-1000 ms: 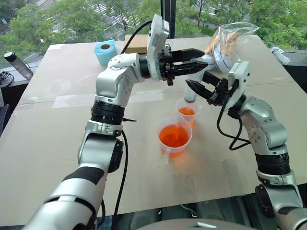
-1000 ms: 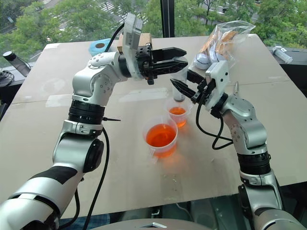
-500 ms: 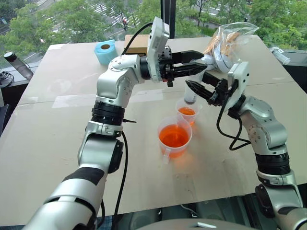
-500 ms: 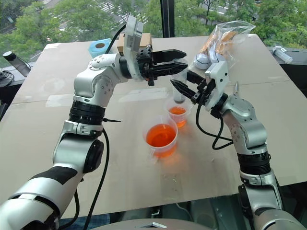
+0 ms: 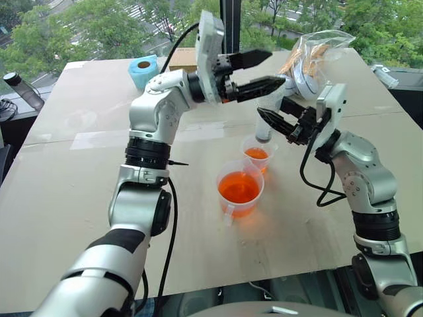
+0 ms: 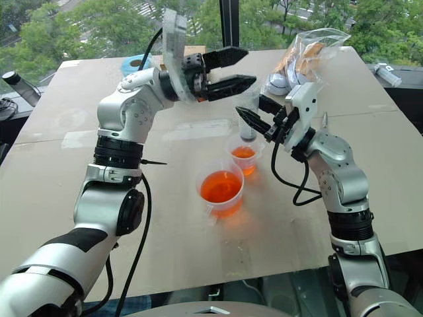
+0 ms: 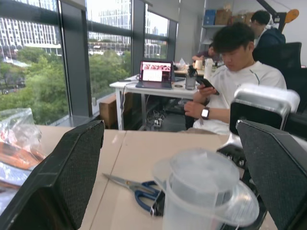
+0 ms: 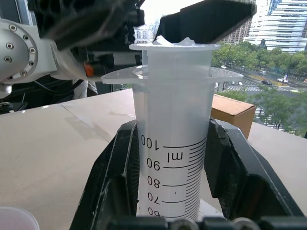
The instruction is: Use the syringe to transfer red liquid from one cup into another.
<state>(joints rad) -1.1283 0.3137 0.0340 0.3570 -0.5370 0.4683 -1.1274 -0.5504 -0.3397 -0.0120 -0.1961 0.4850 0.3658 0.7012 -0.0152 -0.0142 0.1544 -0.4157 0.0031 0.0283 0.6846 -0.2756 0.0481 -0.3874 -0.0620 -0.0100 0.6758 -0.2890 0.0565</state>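
right gripper (image 8: 175, 191) clamping syringe (image 8: 173, 143) barrel, upright over small cup (image 5: 257, 153) | left gripper (image 5: 261, 72) gaping just above plunger head | handling: light, rigid, slick plastic, probably slipping if wet | hold: barrel, below flange

A clear syringe (image 8: 172, 158) with black graduation marks stands upright, its tip over the smaller far cup (image 5: 256, 154) of red liquid (image 5: 256, 153); a fuller near cup (image 5: 239, 189) sits just beside it.
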